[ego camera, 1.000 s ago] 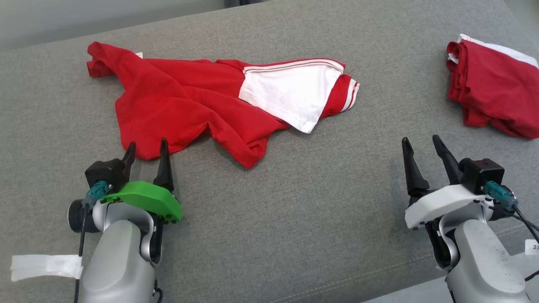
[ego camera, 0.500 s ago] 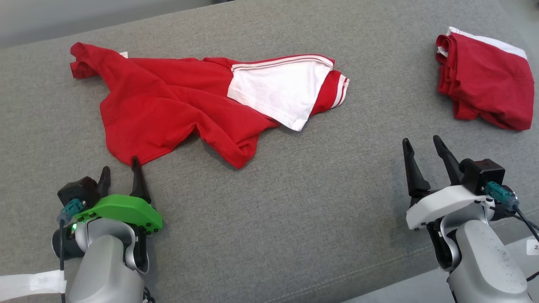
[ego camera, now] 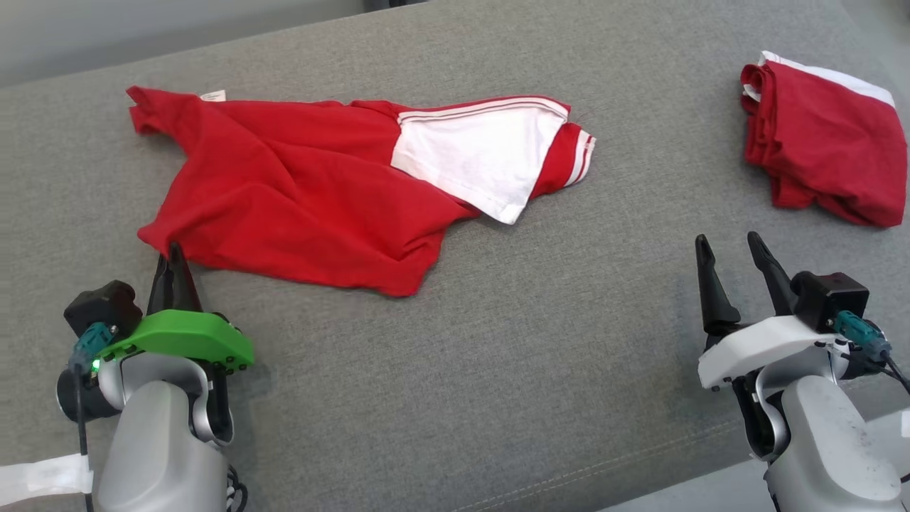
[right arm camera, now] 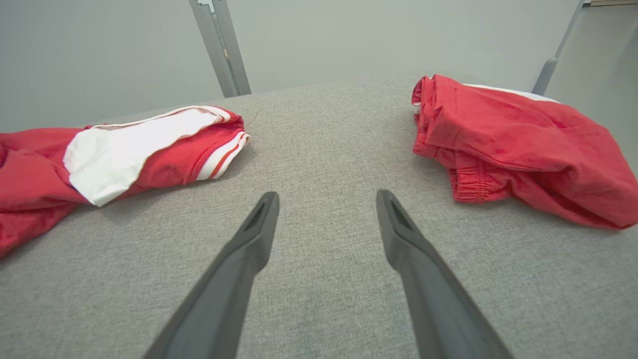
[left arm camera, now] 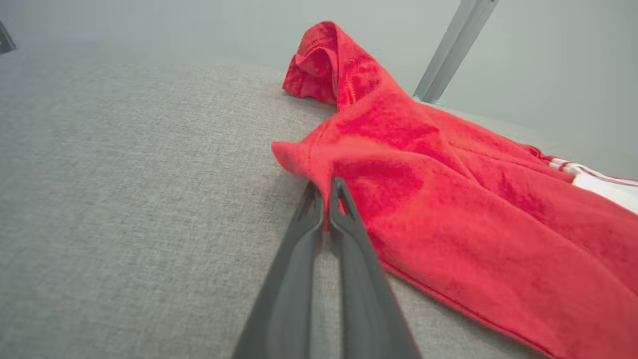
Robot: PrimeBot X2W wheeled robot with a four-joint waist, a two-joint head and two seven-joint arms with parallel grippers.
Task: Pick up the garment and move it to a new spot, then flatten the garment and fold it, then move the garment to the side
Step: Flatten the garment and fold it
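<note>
A red garment (ego camera: 306,185) with a white panel and striped trim lies rumpled across the left and middle of the grey cushion (ego camera: 498,341). My left gripper (ego camera: 173,249) sits at its near-left corner, fingers shut on the red hem. In the left wrist view, the two fingers of my left gripper (left arm camera: 326,188) meet at the garment (left arm camera: 448,199) edge, with a sliver of red cloth between them. My right gripper (ego camera: 728,238) stands open over bare cushion at the lower right, holding nothing. In the right wrist view, the right gripper (right arm camera: 327,195) points between the garment (right arm camera: 124,149) and another red pile.
A second red garment (ego camera: 817,135), folded, with white trim, rests at the far right of the cushion, and also appears as the folded pile (right arm camera: 513,144). The cushion's front edge (ego camera: 640,498) runs close to my right arm. A metal post (right arm camera: 219,45) stands behind the cushion.
My left gripper has closed on the garment's near-left hem. That corner has been drawn out to the left, smoothing the near edge. The right arm has barely moved; the camera shifted a little.
</note>
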